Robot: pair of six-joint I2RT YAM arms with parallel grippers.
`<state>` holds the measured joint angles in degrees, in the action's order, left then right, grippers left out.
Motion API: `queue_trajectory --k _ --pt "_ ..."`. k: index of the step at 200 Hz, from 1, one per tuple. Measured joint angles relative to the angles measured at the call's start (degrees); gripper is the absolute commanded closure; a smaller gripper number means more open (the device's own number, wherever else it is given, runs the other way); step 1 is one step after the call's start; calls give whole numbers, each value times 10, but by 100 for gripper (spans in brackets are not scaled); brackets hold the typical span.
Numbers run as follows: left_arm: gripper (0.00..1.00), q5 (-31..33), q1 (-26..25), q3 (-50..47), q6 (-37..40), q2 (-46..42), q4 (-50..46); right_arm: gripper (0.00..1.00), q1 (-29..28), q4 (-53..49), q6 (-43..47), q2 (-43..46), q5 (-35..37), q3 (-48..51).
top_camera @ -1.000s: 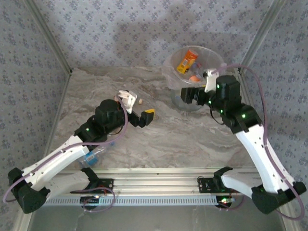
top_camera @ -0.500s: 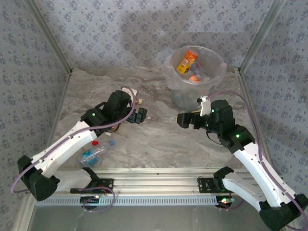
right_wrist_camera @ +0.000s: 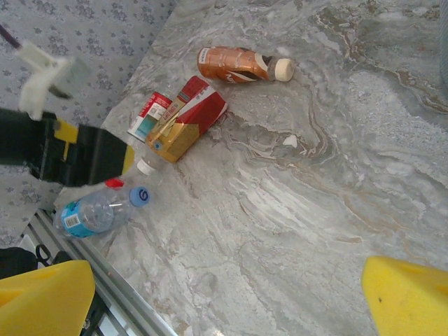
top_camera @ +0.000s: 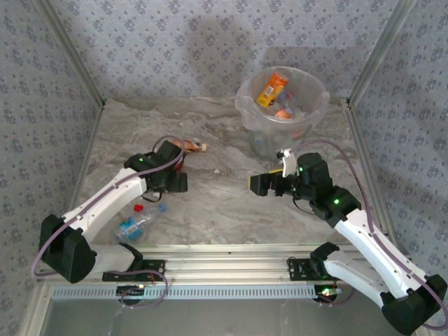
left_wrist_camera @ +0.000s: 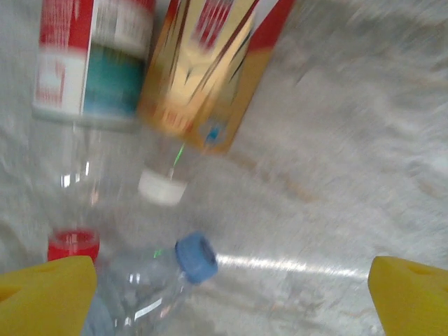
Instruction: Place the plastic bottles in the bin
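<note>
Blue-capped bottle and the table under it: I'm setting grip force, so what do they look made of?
The blue-capped bottle looks like thin clear glossy plastic: see-through walls, bright glints. The table looks like marble or marble-print laminate, grey-veined with slight sheen; cannot tell which.

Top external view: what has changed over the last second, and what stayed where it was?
The right gripper drew back from the bin toward the near middle of the table, open and empty. The left gripper swung back left, toward the plastic bottles lying near the left edge, also open. Bottles on the table and in the bin stayed put.
</note>
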<state>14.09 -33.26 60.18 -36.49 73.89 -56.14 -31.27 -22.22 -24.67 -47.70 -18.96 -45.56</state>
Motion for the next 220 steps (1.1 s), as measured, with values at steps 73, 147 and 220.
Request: queue_trajectory --k 73,147,220 --pt "0 -46 2 -107 -186 -78 -43 0 -8 11 -2 0 1 9" --pt "0 -60 3 -156 -342 -142 -73 0 -8 12 -2 0 3 16" --pt "1 -85 98 -175 -345 -137 -60 0 -8 14 -2 1 3 25"
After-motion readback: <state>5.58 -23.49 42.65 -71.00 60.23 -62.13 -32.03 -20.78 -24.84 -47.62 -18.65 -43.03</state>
